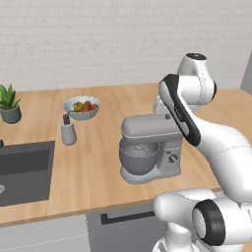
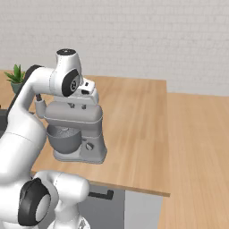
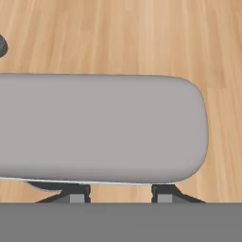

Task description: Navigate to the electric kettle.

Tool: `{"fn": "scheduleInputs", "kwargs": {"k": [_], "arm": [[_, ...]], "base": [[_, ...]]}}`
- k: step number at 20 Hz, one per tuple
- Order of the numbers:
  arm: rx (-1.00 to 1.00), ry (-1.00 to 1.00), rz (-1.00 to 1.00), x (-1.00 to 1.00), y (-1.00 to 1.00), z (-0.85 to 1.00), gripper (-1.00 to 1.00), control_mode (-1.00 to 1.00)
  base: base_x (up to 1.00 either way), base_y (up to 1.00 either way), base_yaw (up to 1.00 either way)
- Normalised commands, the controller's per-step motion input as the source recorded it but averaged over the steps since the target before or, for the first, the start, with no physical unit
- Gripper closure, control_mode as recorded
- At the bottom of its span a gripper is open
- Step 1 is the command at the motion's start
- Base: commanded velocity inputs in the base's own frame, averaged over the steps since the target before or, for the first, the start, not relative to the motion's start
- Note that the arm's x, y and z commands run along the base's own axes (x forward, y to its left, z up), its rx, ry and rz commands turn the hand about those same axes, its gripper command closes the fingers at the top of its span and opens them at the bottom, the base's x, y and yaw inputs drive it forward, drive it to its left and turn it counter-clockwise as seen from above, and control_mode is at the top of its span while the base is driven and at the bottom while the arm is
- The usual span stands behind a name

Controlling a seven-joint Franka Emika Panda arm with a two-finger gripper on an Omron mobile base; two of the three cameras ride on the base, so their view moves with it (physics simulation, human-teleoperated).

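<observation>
Hand view: the gripper looks straight down on the flat grey top of the stand mixer, its two dark tips apart with nothing between them, hanging above the mixer head without touching it. From the left base view the mixer stands on the wooden counter directly ahead of the arm, bowl under its head. Further left: a small soap dispenser, a bowl of fruit, a potted plant and the dark sink. In the right base view the counter ends at its right edge and wooden floor follows. No kettle can be found in any of these pictures, so its place is unknown and the drive looks unfinished. Judgement: a small metal kettle would be light and rigid, smooth-sided (slippery on the body); the loop handle would be the sensible hold, though this task asks only for arrival.
</observation>
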Motion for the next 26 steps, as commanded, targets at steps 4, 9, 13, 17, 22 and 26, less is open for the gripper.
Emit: {"fn": "scheduleInputs", "kwargs": {"k": [4, 9, 13, 17, 22, 26], "arm": [[0.0, 0.0, 0.0, 0.0, 0.0, 0.0, -1.0, 1.0], [0.0, 0.0, 0.0, 0.0, 0.0, 0.0, -1.0, 1.0], [0.0, 0.0, 0.0, 0.0, 0.0, 0.0, -1.0, 1.0], [0.0, 0.0, 0.0, 0.0, 0.0, 0.0, -1.0, 1.0], [0.0, 0.0, 0.0, 0.0, 0.0, 0.0, -1.0, 1.0], [0.0, 0.0, 0.0, 0.0, 0.0, 0.0, -1.0, 1.0]], "base": [[0.0, 0.0, 0.0], [0.0, 0.0, 0.0], [-0.74, -0.02, -0.02], [-0.43, 0.0, -0.46], [-0.01, 0.0, -0.76], [-0.04, 0.0, -0.83]]}}
